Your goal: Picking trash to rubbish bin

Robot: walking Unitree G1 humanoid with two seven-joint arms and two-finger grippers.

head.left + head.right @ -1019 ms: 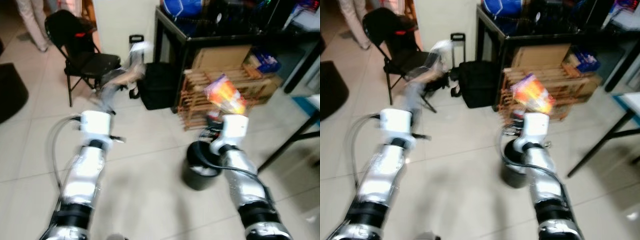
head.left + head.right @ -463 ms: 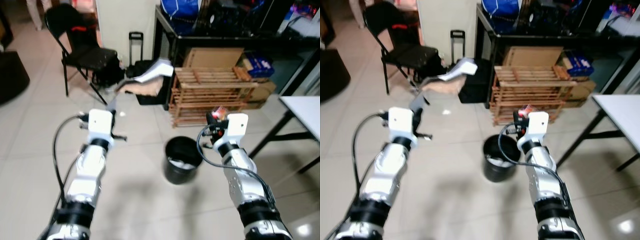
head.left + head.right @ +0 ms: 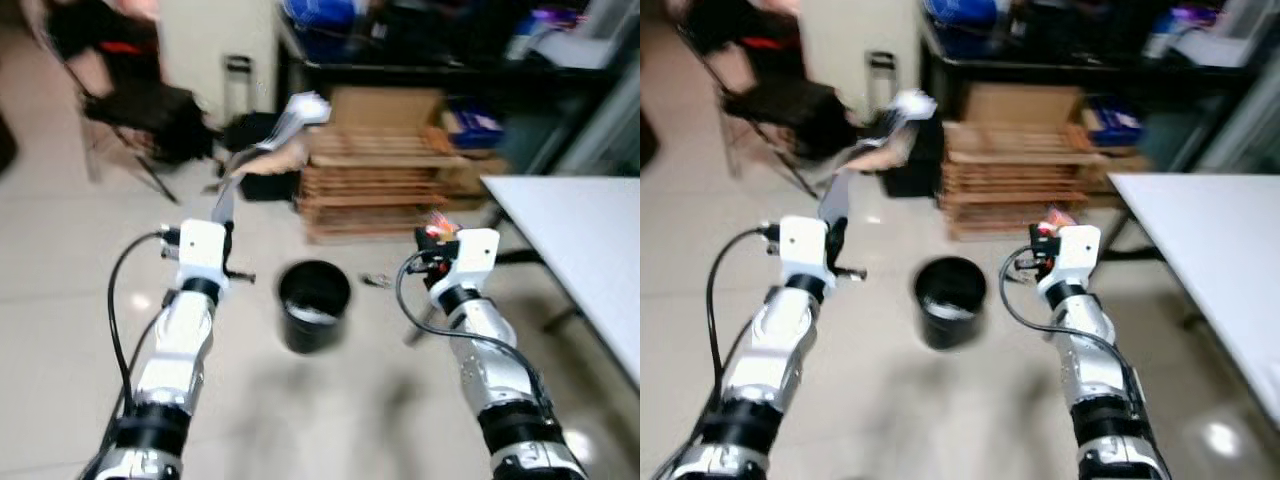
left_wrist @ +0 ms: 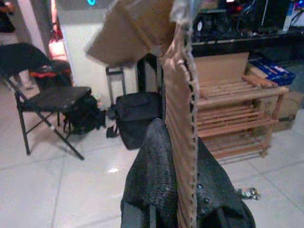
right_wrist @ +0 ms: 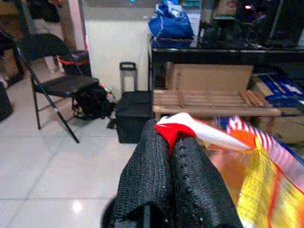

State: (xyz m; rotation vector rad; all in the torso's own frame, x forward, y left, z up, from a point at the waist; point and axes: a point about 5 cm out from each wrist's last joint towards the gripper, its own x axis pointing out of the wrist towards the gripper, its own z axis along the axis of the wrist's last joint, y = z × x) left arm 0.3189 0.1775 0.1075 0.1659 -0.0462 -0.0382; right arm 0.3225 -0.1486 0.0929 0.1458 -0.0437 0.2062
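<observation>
Bin (image 3: 314,304) shifted leftward between arms; wooden rack (image 3: 375,185), white table (image 3: 585,250) nearby.

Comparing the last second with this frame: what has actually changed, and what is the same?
Mostly the camera: the view has swung, so the black bin now sits between the arms and a white table shows at the right. The right gripper, jaws shut on the colourful wrapper, has stayed at about the same height. The left gripper still holds the cardboard strip. Neither piece has been released into the bin.
</observation>
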